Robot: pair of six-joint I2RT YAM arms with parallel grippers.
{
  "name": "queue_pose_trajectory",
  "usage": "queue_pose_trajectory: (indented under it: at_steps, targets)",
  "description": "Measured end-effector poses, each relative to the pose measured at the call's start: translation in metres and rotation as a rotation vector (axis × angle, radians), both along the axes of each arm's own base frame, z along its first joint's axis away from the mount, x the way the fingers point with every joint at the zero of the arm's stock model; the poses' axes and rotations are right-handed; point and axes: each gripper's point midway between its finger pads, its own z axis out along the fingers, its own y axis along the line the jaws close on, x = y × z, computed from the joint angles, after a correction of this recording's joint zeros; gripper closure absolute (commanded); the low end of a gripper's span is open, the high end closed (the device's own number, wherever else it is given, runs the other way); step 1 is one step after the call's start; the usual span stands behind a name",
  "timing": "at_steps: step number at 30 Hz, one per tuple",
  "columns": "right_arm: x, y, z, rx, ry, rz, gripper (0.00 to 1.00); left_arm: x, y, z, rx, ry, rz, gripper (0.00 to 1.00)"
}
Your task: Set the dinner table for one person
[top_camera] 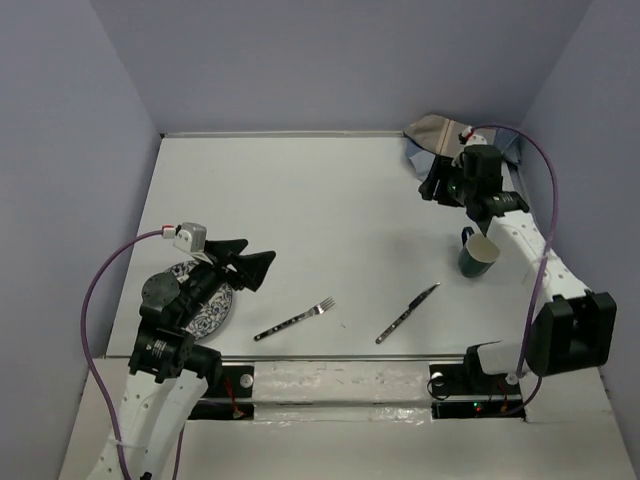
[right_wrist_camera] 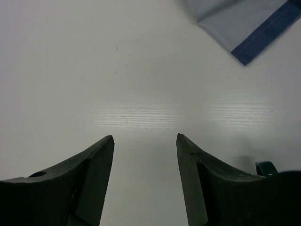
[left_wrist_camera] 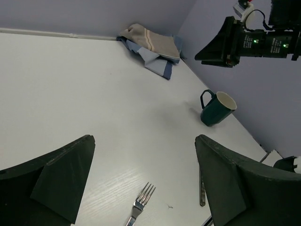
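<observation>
The white dinner table (top_camera: 310, 200) holds a blue-patterned plate (top_camera: 210, 305) at the near left, partly hidden under my left arm. A fork (top_camera: 295, 319) and a knife (top_camera: 407, 313) lie near the front edge; the fork (left_wrist_camera: 140, 203) and the knife (left_wrist_camera: 201, 190) also show in the left wrist view. A dark green mug (top_camera: 478, 255) stands upright at the right, seen too in the left wrist view (left_wrist_camera: 214, 108). A folded blue-and-tan cloth (top_camera: 438, 135) lies in the far right corner. My left gripper (top_camera: 252, 262) is open and empty, above the table beside the plate. My right gripper (top_camera: 432, 187) is open and empty, near the cloth.
Lavender walls (top_camera: 330, 60) edge the table on three sides. A metal rail (top_camera: 330, 357) runs along the front edge by the arm bases. A corner of the cloth (right_wrist_camera: 244, 28) shows in the right wrist view, and the mug handle (right_wrist_camera: 266, 167) at its lower right.
</observation>
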Motion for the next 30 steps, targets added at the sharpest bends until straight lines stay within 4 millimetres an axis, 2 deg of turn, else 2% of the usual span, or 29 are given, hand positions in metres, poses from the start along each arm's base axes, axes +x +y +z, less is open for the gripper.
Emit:
queue_pose_trajectory:
  at_steps: [4,6,11,17,20,22,26,30]
  targets:
    - [0.036,0.005,-0.021,-0.104,0.063,-0.003,0.39,0.002,0.000,-0.004,0.008,0.016,0.001,0.01]
    - [0.061,-0.003,-0.032,-0.173,0.089,-0.033,0.39,0.002,0.000,-0.004,0.008,0.015,0.001,0.01]
    - [0.104,-0.015,-0.061,-0.283,0.150,-0.075,0.40,0.002,0.000,-0.004,0.008,0.015,0.001,0.01]
    - [0.153,-0.015,-0.091,-0.349,0.189,-0.079,0.38,0.003,0.000,-0.006,0.010,0.024,0.004,0.01]
    - [0.170,-0.015,-0.106,-0.376,0.211,-0.075,0.38,0.005,0.000,-0.008,0.012,0.032,0.005,0.01]
    - [0.184,-0.015,-0.123,-0.395,0.231,-0.071,0.38,0.005,-0.001,-0.009,0.013,0.036,0.005,0.01]
    - [0.198,-0.016,-0.150,-0.417,0.271,-0.076,0.39,0.006,-0.001,-0.010,0.015,0.041,0.005,0.01]
    - [0.214,-0.017,-0.167,-0.436,0.283,-0.094,0.43,0.007,-0.001,-0.011,0.016,0.046,0.003,0.01]
